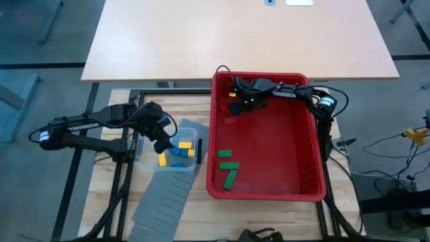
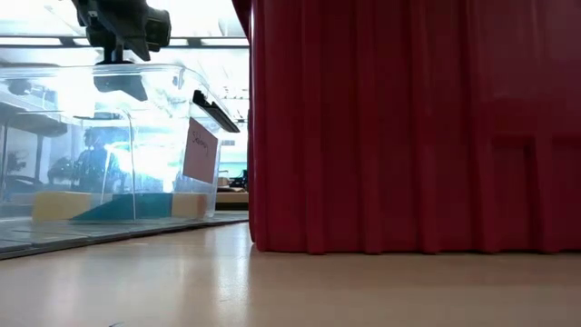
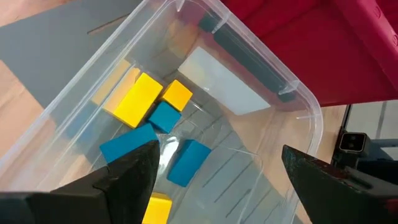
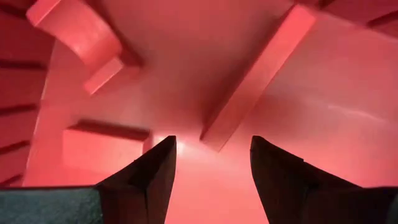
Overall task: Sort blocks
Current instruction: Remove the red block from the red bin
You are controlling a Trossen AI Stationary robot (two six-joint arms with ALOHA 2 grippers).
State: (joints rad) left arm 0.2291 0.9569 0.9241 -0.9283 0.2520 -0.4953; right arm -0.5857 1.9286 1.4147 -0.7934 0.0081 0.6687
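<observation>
Hovering over the clear tub: left gripper, fingers spread wide, holding nothing. Tub contents: yellow blocks and blue blocks, loosely heaped. Red bin beside it: three green blocks near its front left corner; red blocks at the far corner. Right gripper low among those red blocks, fingers parted, apparently empty. Grey slotted panel under the tub.

You saw two black arms, left arm and right arm, each bearing white lettering, with black cables looping beside them and blunt dark fingers.
</observation>
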